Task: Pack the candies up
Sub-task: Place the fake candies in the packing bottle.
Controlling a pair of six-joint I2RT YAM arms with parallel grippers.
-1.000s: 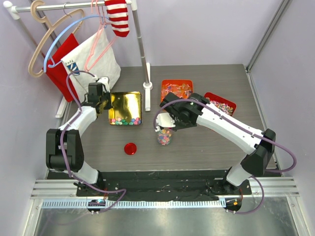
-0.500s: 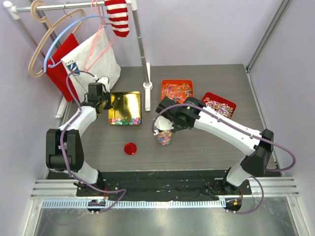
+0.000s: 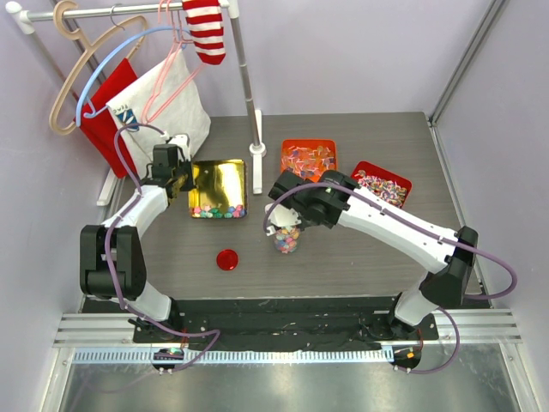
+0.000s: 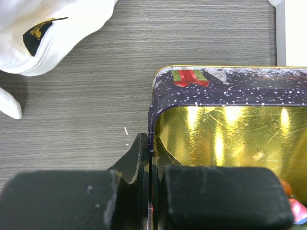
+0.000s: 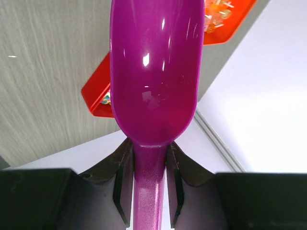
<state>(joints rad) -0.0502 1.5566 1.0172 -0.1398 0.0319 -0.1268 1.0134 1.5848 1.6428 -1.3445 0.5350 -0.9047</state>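
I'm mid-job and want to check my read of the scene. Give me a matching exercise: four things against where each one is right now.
Things:
1. purple scoop
2. gold tin
3. red lid
4. jar

Places:
A. standing on the table, under the right gripper
B. lying loose on the table, nothing touching it
C. handle clamped in the right gripper
D. side wall pinched by the left gripper

Pairs: 1-C, 2-D, 3-B, 4-A
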